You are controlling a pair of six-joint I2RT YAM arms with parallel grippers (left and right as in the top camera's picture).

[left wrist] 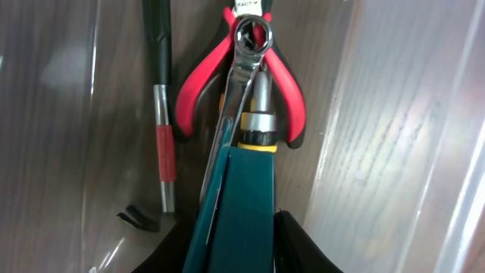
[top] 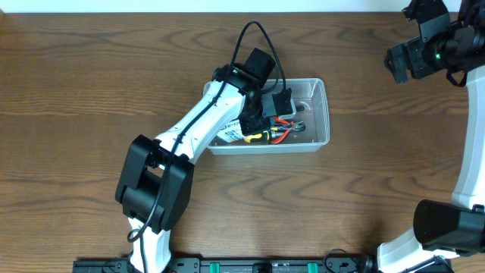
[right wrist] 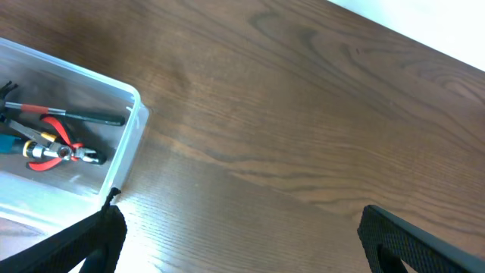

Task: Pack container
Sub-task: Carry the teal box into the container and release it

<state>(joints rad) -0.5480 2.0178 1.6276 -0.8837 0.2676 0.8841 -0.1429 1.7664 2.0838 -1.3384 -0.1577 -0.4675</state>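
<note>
One smooth teal box [left wrist: 241, 199] clamped in left tool [left wrist: 231, 246] inside container [top: 325, 110]; right tool [right wrist: 242, 241] apart.

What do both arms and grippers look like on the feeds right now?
Both arms have white tubular links and black joint housings. A black cable runs along the left arm and loops up near its wrist. The right arm has a green light on its black wrist. The right gripper and left gripper both show matte black fingers.

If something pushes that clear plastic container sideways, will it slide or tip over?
Probably slides: the container sits low and flat on the smooth wooden table. Tipping seems unlikely. The pliers lying inside likely add some weight.
</note>
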